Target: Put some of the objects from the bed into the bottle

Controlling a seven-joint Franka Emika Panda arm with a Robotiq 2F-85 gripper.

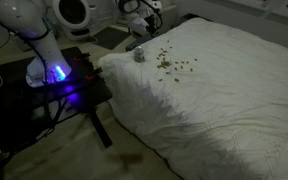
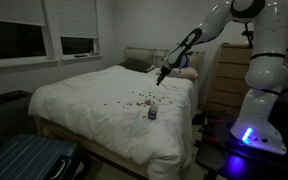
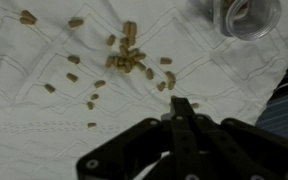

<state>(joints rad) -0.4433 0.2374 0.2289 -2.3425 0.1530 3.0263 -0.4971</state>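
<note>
Bits (image 3: 124, 55): strewn in a loose patch on bed (image 1: 234, 110), close to the edge on the robot's side, also seen in both exterior views (image 1: 169, 63) (image 2: 141, 99). Thickest in the middle of the patch, thinner outward.

Bottle (image 3: 246, 15): just beside the patch, nearer that edge and its corner (image 1: 139, 54) (image 2: 152, 113); seemingly upright, mouth up, apart from the bits.

Gripper (image 3: 179, 105): hanging above the patch (image 2: 160, 78), clear of the duvet, fingers seemingly drawn together with nothing between them. None picked up yet, by the look of it.

Likely trouble: tiny bits slipping from the fingers or sinking into wrinkles under pressure; a pinch of duvet instead of a bit. Soft bedding under bottle, so easily tipped by a nudge and rolled off the near edge. Small mouth, so easily missed on release.
</note>
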